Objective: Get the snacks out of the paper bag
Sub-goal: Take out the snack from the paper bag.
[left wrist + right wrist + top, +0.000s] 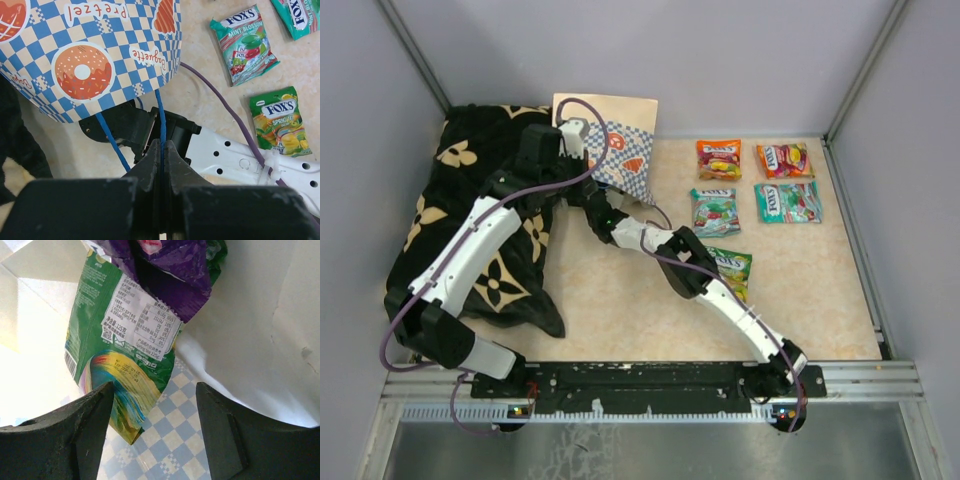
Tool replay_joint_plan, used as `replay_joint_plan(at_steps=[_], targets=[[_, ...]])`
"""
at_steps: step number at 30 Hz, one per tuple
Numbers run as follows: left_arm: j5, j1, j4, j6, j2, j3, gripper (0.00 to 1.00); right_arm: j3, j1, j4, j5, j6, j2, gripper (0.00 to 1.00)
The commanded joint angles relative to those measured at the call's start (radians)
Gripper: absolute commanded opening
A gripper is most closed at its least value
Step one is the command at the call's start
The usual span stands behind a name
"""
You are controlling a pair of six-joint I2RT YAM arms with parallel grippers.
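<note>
Left fingers: my left gripper [161, 150] is pinched tight on the blue cord handle [161, 112], with nothing else between the pads.
Why that hold: the taut cord lifts the paper bag [100, 60] by its mouth; I judge it is there to hold the opening apart for the other arm.
Right fingers: my right gripper [154, 400] is inside the bag, jaws spread wide and gripping nothing.
Ahead of them: a green packet [117, 340], its lower corner between the fingers, with a purple packet [170, 270] overlapping it farther in.
Bag: at the far left of the table [620, 300], resting against the black cloth [470, 200].
Already out: five snacks lie flat to the right, well apart from the bag: orange packet [719, 159], red packet [784, 160], teal packet [714, 211], second teal packet [787, 201], and second green packet [731, 268] nearest me.
Left to do: by my reckoning, at least the two packets inside.
</note>
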Motion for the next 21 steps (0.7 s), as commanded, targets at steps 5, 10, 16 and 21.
replay_joint_plan(at_steps=[5, 10, 16, 21], targets=[[0.017, -0.013, -0.014, -0.011, -0.044, 0.019, 0.00, -0.403, -0.044, 0.141, 0.026, 0.421, -0.253, 0.78], [-0.004, -0.012, -0.020, -0.013, -0.041, 0.031, 0.00, -0.682, -0.023, -0.121, 0.052, 0.394, -0.560, 0.87], [-0.029, -0.011, -0.031, -0.014, -0.041, 0.039, 0.00, -0.675, -0.008, -0.317, 0.074, 0.355, -0.657, 0.86], [-0.037, -0.011, -0.034, -0.012, -0.039, 0.044, 0.00, -0.583, -0.005, -0.402, 0.006, 0.343, -0.626, 0.86]])
